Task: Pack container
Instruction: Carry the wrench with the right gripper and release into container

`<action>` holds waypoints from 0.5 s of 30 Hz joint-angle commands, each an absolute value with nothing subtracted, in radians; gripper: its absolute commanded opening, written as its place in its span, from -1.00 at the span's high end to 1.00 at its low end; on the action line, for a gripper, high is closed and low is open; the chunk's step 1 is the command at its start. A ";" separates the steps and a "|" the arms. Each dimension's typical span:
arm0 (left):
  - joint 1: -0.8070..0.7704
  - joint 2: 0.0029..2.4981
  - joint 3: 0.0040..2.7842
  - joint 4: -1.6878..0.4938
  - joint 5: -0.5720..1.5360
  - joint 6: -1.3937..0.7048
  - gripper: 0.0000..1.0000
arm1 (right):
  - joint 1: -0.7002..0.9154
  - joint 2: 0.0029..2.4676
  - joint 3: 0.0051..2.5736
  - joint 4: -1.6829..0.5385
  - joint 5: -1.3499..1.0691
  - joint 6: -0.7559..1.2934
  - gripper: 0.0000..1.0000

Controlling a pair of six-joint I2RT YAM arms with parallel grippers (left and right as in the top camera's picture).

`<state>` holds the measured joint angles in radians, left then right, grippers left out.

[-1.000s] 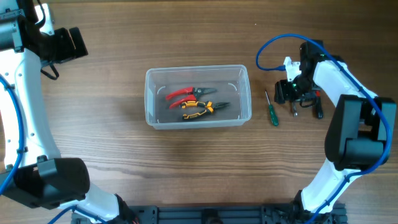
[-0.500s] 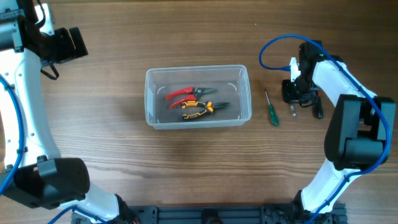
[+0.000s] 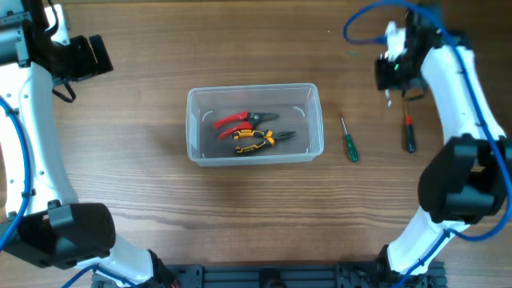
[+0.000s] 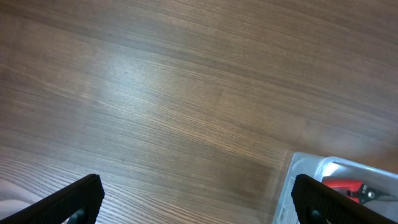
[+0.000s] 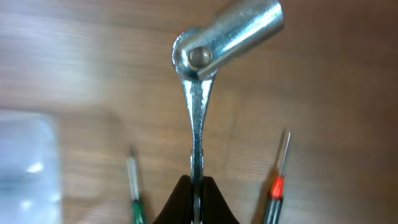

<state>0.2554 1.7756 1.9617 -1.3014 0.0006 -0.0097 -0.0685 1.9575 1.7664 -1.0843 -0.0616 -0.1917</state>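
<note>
The clear plastic container [image 3: 254, 89] stands mid-table; its corner also shows in the left wrist view [image 4: 306, 163] and as a blur in the right wrist view [image 5: 25, 162]. My right gripper [image 3: 394, 74] [image 5: 196, 200] is shut on the flat handle of a silver swivel-head wrench [image 5: 199, 93], which it holds lifted off the table to the right of the container. My left gripper [image 3: 80, 58] [image 4: 199, 205] hangs open and holds nothing over bare wood, far left of the container.
Red-handled pliers [image 3: 238, 121] and yellow-handled pliers [image 3: 256, 143] lie inside the container. A green screwdriver [image 3: 350, 142] [image 5: 133, 186] and a red-and-black screwdriver [image 3: 409, 134] [image 5: 277, 182] lie on the wood to its right.
My right gripper shut on the silver wrench beside the red-and-black screwdriver, then rose and moved toward the table's far side with it. The left arm stayed still.
</note>
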 commanded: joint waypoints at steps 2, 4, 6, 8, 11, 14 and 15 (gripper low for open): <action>0.260 1.784 1.961 -1.299 0.002 -0.016 -0.99 | 0.016 1.850 1.939 -1.174 -0.366 -0.456 0.92; 0.260 1.784 1.961 -1.299 0.002 -0.016 -1.00 | 0.100 1.819 1.943 -1.219 -0.438 -0.533 0.91; 0.260 1.784 1.961 -1.299 0.002 -0.016 -0.99 | 0.213 1.814 1.943 -1.271 -0.477 -0.580 0.91; 0.260 1.784 1.961 -1.299 0.002 -0.016 -1.00 | 0.332 1.816 1.943 -1.320 -0.480 -0.711 0.91; 0.260 1.784 1.961 -1.299 0.002 -0.016 -0.99 | 0.450 1.816 1.935 -1.337 -0.477 -0.866 0.91; 0.260 1.784 1.961 -1.299 0.002 -0.016 -1.00 | 0.558 1.824 1.890 -1.316 -0.452 -1.052 0.91; 0.260 1.784 1.961 -1.299 0.002 -0.016 -1.00 | 0.571 1.835 1.877 -1.296 -0.419 -1.055 0.92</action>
<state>0.2554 1.7756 1.9617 -1.3014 0.0006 -0.0097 0.5388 1.8370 1.9095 -1.3197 -0.4408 -0.9268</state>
